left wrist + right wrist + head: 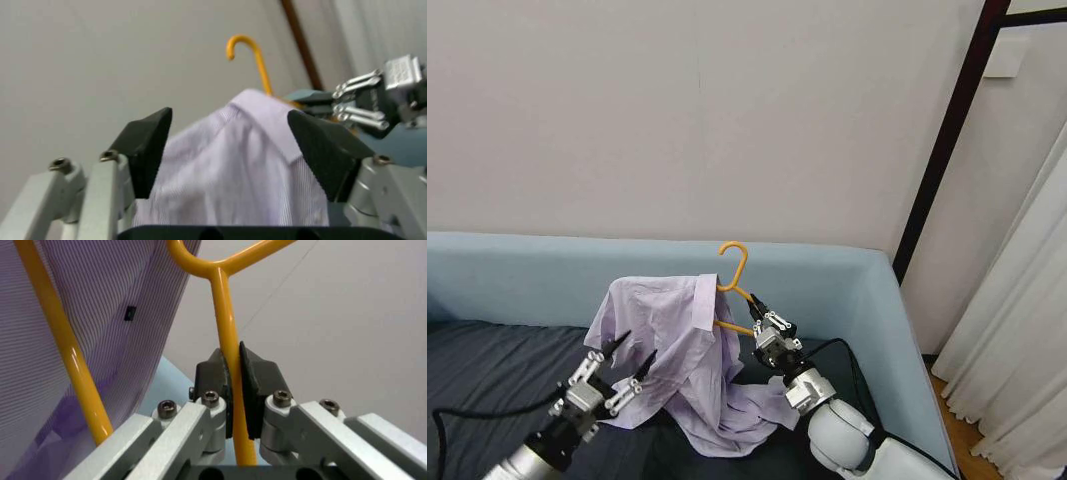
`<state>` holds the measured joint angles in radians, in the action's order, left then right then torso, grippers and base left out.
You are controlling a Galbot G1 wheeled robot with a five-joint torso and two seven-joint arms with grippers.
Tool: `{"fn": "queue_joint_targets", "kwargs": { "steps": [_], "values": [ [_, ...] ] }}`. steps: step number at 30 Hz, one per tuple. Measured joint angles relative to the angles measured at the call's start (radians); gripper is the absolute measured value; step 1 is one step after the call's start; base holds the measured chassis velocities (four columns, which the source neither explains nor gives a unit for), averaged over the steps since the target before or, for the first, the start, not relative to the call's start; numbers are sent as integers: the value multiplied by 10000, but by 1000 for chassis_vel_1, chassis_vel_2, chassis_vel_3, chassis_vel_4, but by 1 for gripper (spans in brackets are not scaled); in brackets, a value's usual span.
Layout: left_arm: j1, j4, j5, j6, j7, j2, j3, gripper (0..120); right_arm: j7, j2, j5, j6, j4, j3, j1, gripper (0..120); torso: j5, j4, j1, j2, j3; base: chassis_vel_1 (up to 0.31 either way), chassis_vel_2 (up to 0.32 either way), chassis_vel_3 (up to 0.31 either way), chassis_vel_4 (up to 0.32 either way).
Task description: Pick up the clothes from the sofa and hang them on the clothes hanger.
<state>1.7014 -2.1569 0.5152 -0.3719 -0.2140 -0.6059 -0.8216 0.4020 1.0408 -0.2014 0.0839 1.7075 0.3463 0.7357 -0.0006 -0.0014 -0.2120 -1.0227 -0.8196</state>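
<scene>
Here, right hand [760, 314] clamps the hanger [740, 262]; shirt [672, 335] hangs beside the spread left hand [632, 356].

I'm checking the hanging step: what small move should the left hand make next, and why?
Probably close the left hand on the shirt: it is open at the fabric, the right hand clamps the hanger, and the shirt hangs off one side only.

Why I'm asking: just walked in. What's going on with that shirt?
The right gripper is shut on the orange hanger, holding it up over the sofa. The lilac shirt is draped over the hanger, its tail trailing onto the seat. The left gripper sits at the shirt's upper part, jaws open.
</scene>
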Motion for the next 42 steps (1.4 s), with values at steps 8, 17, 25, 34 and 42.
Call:
{"fn": "queue_joint_targets", "kwargs": {
  "steps": [8,17,25,34,42],
  "values": [
    [-1213,2120,2491,-64,-2946,2095,-261,99,-108,337,-1263,563,-443,22,181,4,-5,4,-2,1,-1,0,0,0,0],
    [-2774,4380,3828,489,-5789,2957,297,100,-210,565,-2092,911,-511,64,328,4,-5,3,-2,0,-1,0,0,0,0],
    [-3520,4938,4326,1518,-7421,3194,942,98,-99,734,-2666,920,-519,38,493,4,-2,2,-2,0,-1,0,0,0,0],
    [-6008,5595,3820,1760,-7897,2666,3817,93,33,837,-3402,1033,-576,2,625,4,-2,1,0,0,-1,0,0,0,0],
    [-7260,5926,3335,1890,-8337,2197,4884,65,79,792,-3894,1253,-619,-147,620,4,-2,1,-1,0,-1,0,0,0,0]
  ]
}}
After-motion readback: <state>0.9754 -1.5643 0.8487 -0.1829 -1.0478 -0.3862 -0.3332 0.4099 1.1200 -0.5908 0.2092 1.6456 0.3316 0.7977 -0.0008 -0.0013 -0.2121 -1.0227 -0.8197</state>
